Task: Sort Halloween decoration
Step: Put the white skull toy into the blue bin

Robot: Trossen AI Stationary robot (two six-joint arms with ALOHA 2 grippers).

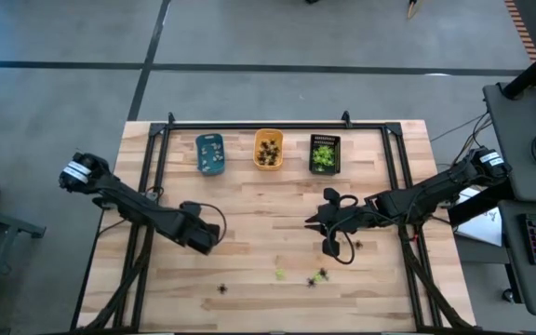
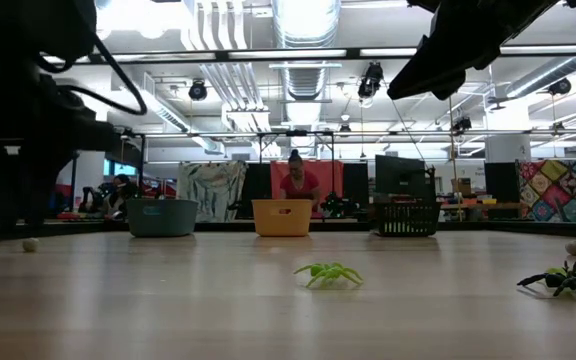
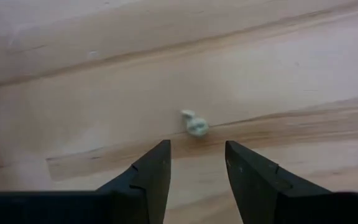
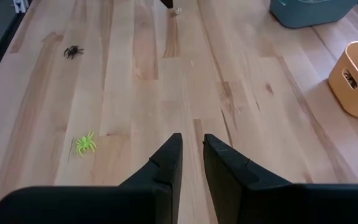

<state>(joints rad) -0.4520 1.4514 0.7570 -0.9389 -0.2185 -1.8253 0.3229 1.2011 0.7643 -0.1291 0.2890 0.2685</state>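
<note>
Halloween decoration figure (image 3: 196, 125) (pale, tiny) lies on the table (image 3: 303, 74) just past the left gripper's (image 3: 196, 163) open fingers.

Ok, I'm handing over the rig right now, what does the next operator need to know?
Left gripper: open, empty, just above a pale whitish figure on the table.
Right gripper: nearly shut, empty, hovering mid-table.
Done: figures already lie in the blue tray, orange tray and black tray.
Left: the pale one, two yellow-green spiders, black spiders on the table's near part.
</note>
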